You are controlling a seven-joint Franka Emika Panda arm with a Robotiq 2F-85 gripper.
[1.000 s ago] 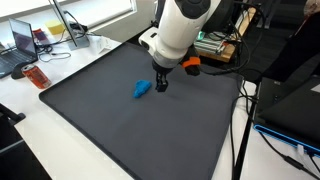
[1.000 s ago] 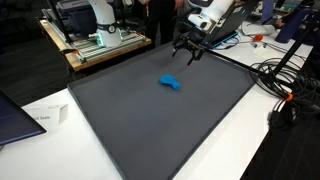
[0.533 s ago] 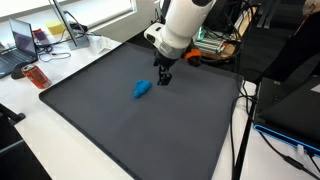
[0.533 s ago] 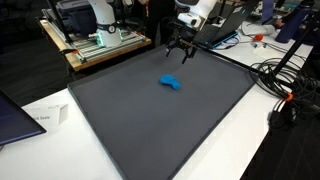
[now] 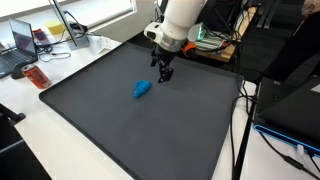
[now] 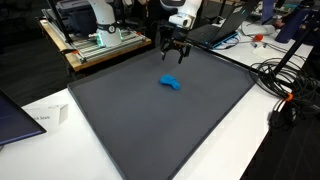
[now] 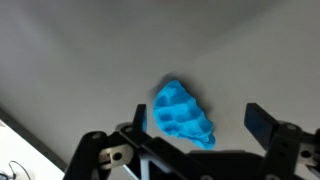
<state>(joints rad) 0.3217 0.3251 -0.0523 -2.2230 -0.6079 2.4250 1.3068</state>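
Near the hand, blue lump

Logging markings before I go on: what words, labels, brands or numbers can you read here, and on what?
No text can be read anywhere.
The white card at the corner of the mat: any print is too small to read.
The laptop screen: blurred.
The blue object by the open tool: no print shows.

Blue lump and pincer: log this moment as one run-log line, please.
pincer: open, empty, raised | blue lump: lying on dark mat, close to pincer | contact: none
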